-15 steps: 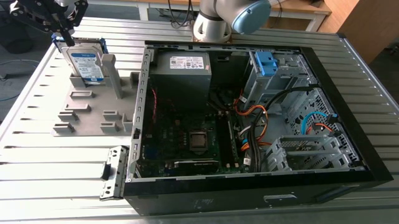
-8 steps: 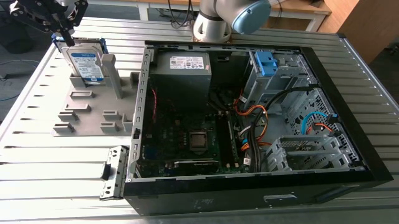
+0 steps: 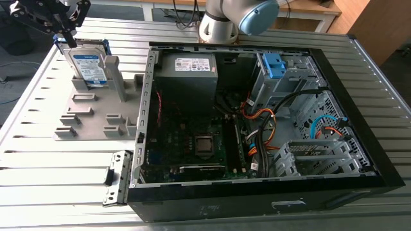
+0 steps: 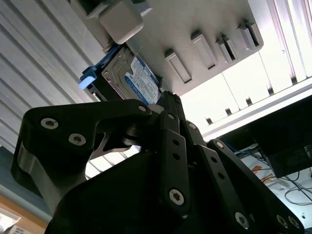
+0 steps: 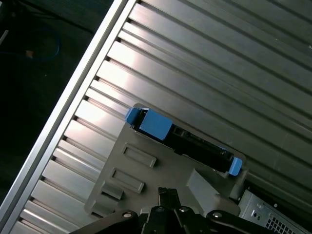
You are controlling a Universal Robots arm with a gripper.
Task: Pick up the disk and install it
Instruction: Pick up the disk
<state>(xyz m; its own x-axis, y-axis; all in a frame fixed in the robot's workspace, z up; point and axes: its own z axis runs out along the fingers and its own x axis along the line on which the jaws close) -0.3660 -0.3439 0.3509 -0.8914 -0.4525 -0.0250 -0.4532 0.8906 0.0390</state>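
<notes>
The disk (image 3: 88,63) stands on edge in a grey holder (image 3: 90,120) at the exterior view's left. It is silver with a white-and-blue label and a blue carrier frame. My gripper (image 3: 67,38) hangs just above the disk's upper far corner, its dark fingers drawn together with nothing between them. In the second wrist view the gripper (image 4: 168,100) points at the disk (image 4: 139,80) past its own linkage. In the first wrist view the gripper (image 5: 168,195) sits over the holder (image 5: 146,170), and the disk (image 5: 195,146) shows edge-on with blue tabs at both ends.
An open computer case (image 3: 144,120) lies to the exterior view's right of the holder, with a grey power supply (image 3: 187,72), a blue bracket (image 3: 275,65) in the drive cage, and loose cables. A metal bracket (image 3: 115,178) lies on the ribbed table. The arm's base (image 3: 222,21) stands behind the case.
</notes>
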